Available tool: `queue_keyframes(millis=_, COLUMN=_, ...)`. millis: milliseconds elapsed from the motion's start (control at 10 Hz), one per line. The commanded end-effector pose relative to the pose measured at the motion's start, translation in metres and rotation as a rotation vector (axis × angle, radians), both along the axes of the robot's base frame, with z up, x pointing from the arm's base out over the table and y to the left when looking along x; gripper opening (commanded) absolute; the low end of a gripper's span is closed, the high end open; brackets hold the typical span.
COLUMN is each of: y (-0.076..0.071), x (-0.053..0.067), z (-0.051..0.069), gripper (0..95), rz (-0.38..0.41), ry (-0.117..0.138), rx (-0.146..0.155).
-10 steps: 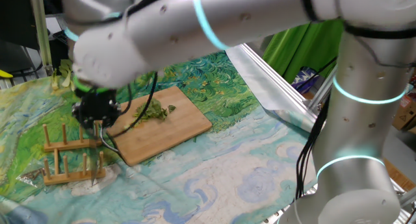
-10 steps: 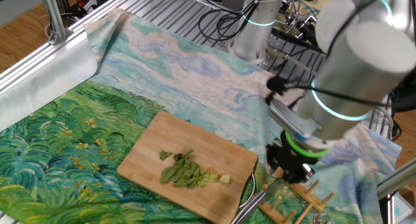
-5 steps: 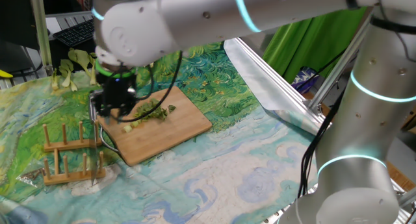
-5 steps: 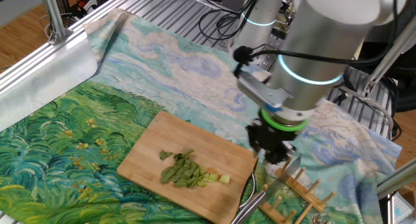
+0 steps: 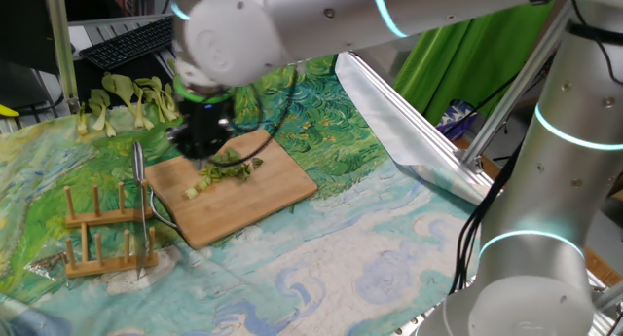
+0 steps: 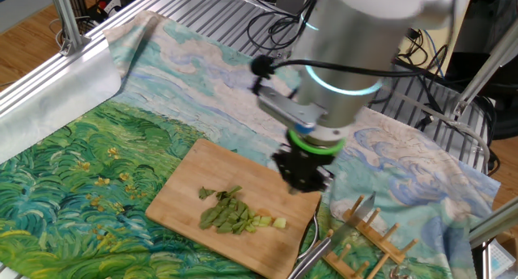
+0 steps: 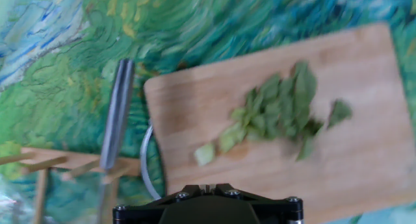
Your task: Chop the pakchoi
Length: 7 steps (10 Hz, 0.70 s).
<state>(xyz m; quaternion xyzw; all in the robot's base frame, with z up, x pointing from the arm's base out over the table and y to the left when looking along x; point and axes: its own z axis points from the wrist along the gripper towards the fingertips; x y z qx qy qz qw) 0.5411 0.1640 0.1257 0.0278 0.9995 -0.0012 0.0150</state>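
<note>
The gripper (image 6: 305, 182) hangs pointing straight down over the near-rack end of the cutting board (image 6: 194, 186), its jaws drawn fully together with nothing between them. In the hand view only the dark base of the gripper shows at the bottom edge, so the fingertips themselves are hidden there.

Just beside the gripper, further in on the cutting board, lies the pakchoi (image 6: 233, 213) — already in short cut pieces, a loose heap of dark green leaf strips with a pale stalk chunk (image 7: 205, 153) at the end nearest the gripper. The heap sits roughly in the middle of the board (image 5: 234, 185) and is not touched by the gripper.

Off the board's short edge, on the gripper's side, a knife (image 7: 117, 117) rests on a wooden rack (image 5: 102, 229), its blade (image 5: 139, 170) standing close to the board's edge. A thin curved metal piece (image 7: 148, 169) shows between rack and board.

Beyond the board's far corner, well apart from it, several whole pakchoi (image 5: 131, 97) lie on the painted cloth (image 6: 73, 174) that the board rests on.
</note>
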Motion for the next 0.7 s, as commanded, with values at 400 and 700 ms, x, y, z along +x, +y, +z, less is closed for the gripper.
queue_keyframes(millis=400, y=-0.035, x=0.037, z=-0.007, gripper=0.0, rz=0.091, ry=0.014, rx=0.024)
queue_keyframes(millis=700, y=-0.039, x=0.04, z=-0.009, gripper=0.0, rz=0.089, ry=0.019, rx=0.034)
